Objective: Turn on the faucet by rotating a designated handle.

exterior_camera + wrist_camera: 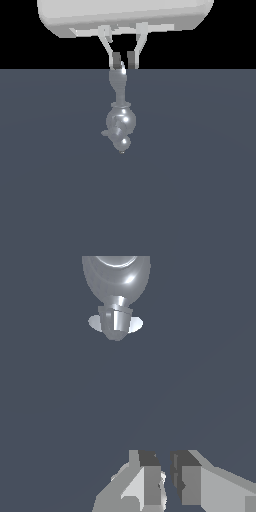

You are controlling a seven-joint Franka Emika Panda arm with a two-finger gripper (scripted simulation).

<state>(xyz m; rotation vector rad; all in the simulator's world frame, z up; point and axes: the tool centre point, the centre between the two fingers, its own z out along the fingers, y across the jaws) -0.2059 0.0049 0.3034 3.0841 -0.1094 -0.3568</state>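
A chrome faucet [121, 120] stands on the dark grey floor in the middle of the exterior view. It has a round bulb body, a slim neck [118, 85] reaching toward the back, and a small stub [106, 133] on the exterior view's left. I cannot tell which part is the handle. My gripper [124, 66] hangs just beyond the end of the neck, apart from it. Its jaws stand nearly together with nothing between them. In the wrist view the faucet [116, 276] with a short tapered part [116, 321] lies well ahead of the gripper [167, 457].
The grey floor [200, 190] spreads flat around the faucet, with black background behind it. The white body of my hand [125, 15] fills the upper part of the exterior view.
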